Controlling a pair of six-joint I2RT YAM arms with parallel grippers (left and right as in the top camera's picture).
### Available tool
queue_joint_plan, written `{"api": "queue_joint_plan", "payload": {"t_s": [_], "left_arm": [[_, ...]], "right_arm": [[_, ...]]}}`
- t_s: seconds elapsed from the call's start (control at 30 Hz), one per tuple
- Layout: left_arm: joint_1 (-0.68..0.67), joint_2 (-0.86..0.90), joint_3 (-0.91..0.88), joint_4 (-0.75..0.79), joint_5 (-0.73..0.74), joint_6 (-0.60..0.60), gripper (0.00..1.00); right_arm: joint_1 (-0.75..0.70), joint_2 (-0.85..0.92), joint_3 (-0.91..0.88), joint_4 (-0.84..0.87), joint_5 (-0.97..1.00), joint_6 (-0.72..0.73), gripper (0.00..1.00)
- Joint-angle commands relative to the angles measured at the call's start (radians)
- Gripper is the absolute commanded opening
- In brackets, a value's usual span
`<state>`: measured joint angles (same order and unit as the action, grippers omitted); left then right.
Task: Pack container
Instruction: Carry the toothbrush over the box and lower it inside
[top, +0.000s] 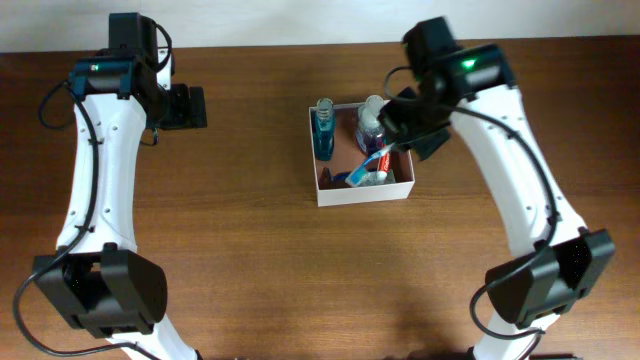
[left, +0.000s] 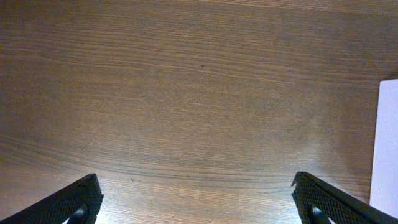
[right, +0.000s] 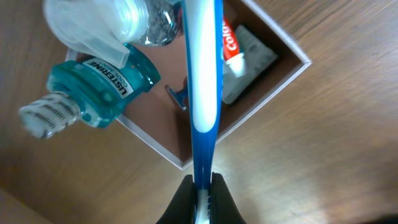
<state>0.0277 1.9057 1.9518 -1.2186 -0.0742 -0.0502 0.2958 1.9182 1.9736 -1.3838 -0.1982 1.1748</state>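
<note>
Robot lab: robot arms (top: 95, 170), wooden table (top: 260, 270)

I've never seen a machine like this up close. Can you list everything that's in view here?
container: one, white walls, reddish-brown inside, middle of the table
mouthwash bottle: one, teal-blue, in the container
clear bottle: one, see-through with a pale cap, in the container beside the mouthwash bottle
toothpaste tube: one, white and red, lying in the container
small blue item: one, on the container's floor; too hidden to name
toothbrush: one, blue and white, held over the container
table: one, brown wood
left gripper: one, black, open over bare table
right gripper: one, black, shut on the toothbrush
</note>
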Motion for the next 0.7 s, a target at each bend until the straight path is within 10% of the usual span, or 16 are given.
{"api": "queue_joint_plan", "payload": {"t_s": [0.0, 0.67], "left_arm": [[-0.001, -0.002, -0.005, -0.001, 0.007, -0.006, 0.99], [0.0, -0.002, -0.005, -0.001, 0.007, -0.006, 0.99]], "right_arm": [[0.015, 0.007, -0.068, 0.04, 0.031, 0.095, 0.04], [0.055, 0.094, -0.202, 0.252, 0.061, 0.09, 0.05]]}}
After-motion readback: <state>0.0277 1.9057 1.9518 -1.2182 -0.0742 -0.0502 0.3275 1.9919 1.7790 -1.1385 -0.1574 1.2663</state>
